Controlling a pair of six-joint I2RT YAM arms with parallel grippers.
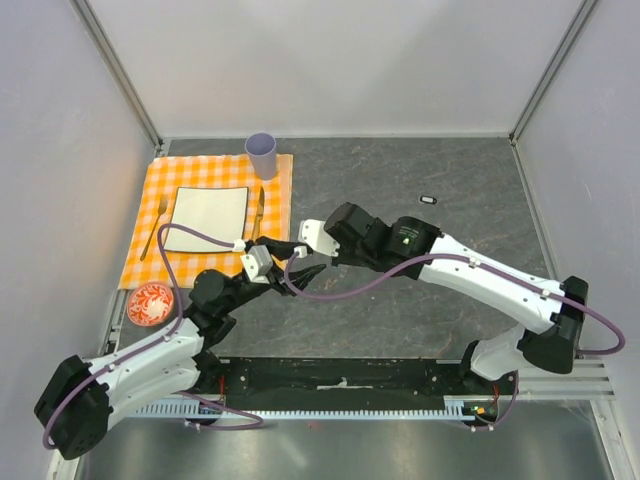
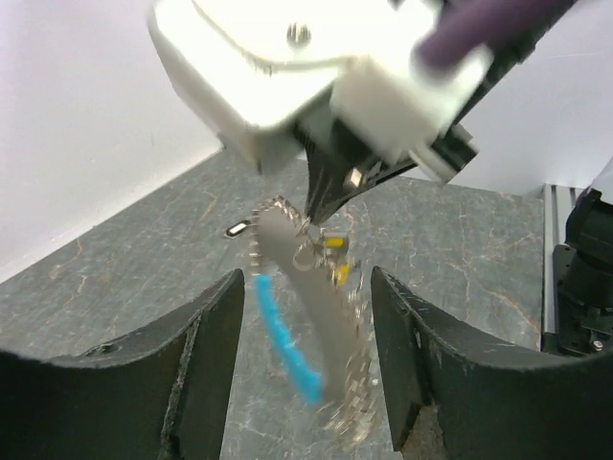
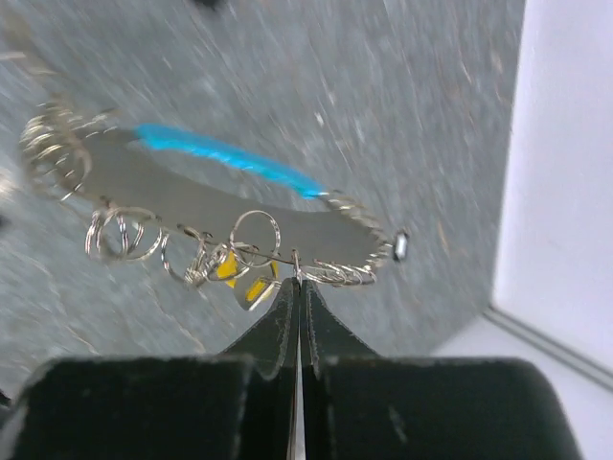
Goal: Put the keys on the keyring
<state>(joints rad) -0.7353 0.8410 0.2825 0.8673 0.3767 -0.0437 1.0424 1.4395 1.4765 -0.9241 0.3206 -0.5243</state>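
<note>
The keyring (image 3: 211,196) is a loop of grey wire coils with a blue section (image 3: 225,155). It hangs in the air over the middle of the table. My right gripper (image 3: 299,281) is shut on its thin wire from above and shows at the centre of the top view (image 1: 293,250). A yellow-orange key (image 3: 239,278) hangs on the ring beside several small split rings. My left gripper (image 2: 306,287) is open, one finger on each side of the hanging keyring (image 2: 326,345), apart from it. A black key with a white centre (image 1: 428,199) lies on the table at the far right and also shows in the left wrist view (image 2: 235,229).
An orange checked placemat (image 1: 210,172) at the far left bears a white plate (image 1: 207,219), a fork (image 1: 153,233) and another piece of cutlery (image 1: 259,208). A lilac cup (image 1: 261,155) stands at its back edge. A small red patterned dish (image 1: 150,303) sits near the left arm.
</note>
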